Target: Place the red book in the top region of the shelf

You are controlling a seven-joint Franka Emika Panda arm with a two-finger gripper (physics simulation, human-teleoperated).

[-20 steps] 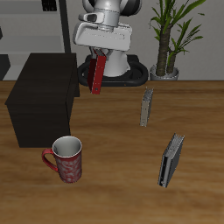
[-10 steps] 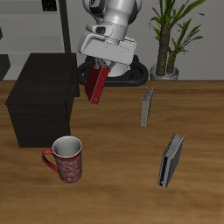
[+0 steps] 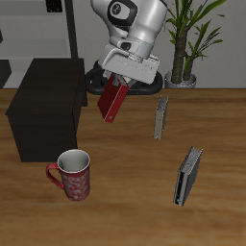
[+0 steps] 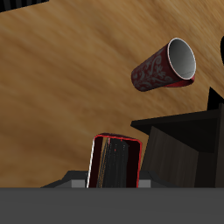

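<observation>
**Exterior view and wrist view: red book held aloft beside the shelf**

Exterior view showed the gripper (image 3: 117,85) clenched on the upper end of the red book (image 3: 113,101), which hung tilted in the air above the wooden table (image 3: 115,183), clear of its surface. The book was just beside the upper edge of the shelf (image 3: 48,106), the dark boxy cabinet standing on the table, and had not yet been set on the flat top. A red patterned mug (image 3: 73,175) stood upright nearer the table's front edge, in front of the shelf. Two grey books stood on the table apart from the shelf: the smaller grey book (image 3: 161,117) farther back, and the larger grey book (image 3: 187,177) nearer the front edge. A potted plant (image 3: 184,38) stood behind the table.

Wrist view showed the red book (image 4: 115,163) end-on between the fingers (image 4: 79,184), its dark page block framed by the red cover. The shelf (image 4: 179,144) appeared as a dark mass beside the book, and the mug (image 4: 164,66) lay well beyond it on the wood grain.
</observation>
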